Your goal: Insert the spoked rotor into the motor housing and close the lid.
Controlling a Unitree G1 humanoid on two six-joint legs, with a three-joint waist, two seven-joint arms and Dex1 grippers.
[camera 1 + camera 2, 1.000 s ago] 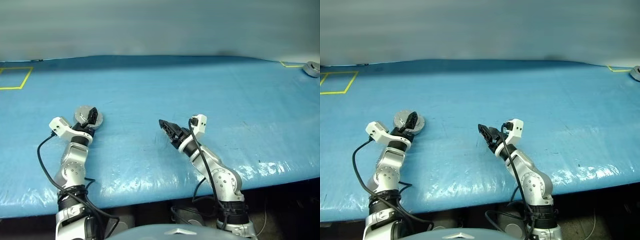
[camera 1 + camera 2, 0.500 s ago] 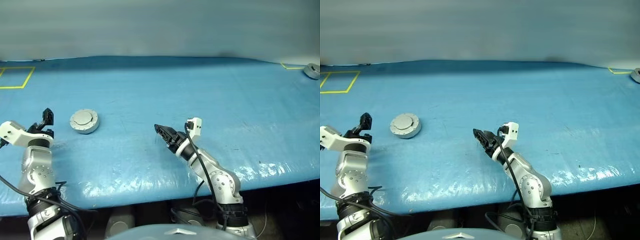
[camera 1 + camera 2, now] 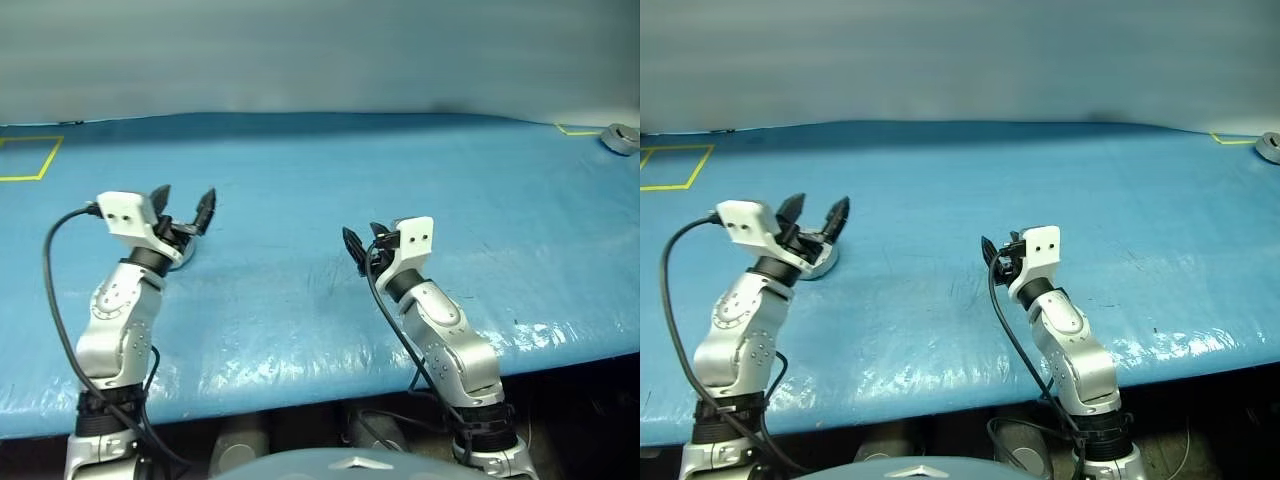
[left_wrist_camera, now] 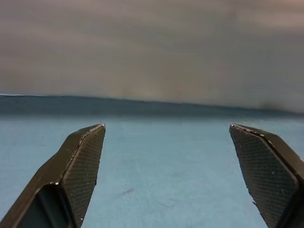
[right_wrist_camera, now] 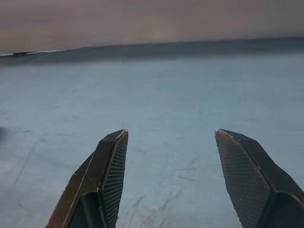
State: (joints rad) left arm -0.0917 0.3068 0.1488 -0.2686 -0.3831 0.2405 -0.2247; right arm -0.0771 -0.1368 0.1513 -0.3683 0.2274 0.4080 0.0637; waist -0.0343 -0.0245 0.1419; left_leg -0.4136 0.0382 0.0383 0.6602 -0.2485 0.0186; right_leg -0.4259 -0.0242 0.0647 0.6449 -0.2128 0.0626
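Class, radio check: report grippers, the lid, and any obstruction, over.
Left gripper open, empty. Right gripper open, empty. Lid closed on the blue table, partly hidden behind left gripper. Nothing in the way.

Tabletop covered in wrinkled blue sheet. Grey lid flat on it at left, mostly hidden. Yellow tape square far left; small grey object far right corner.

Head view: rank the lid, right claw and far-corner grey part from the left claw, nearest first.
1. lid, right by the left claw, partly hidden.
2. right claw, mid-table to its right.
3. grey part, far right corner.
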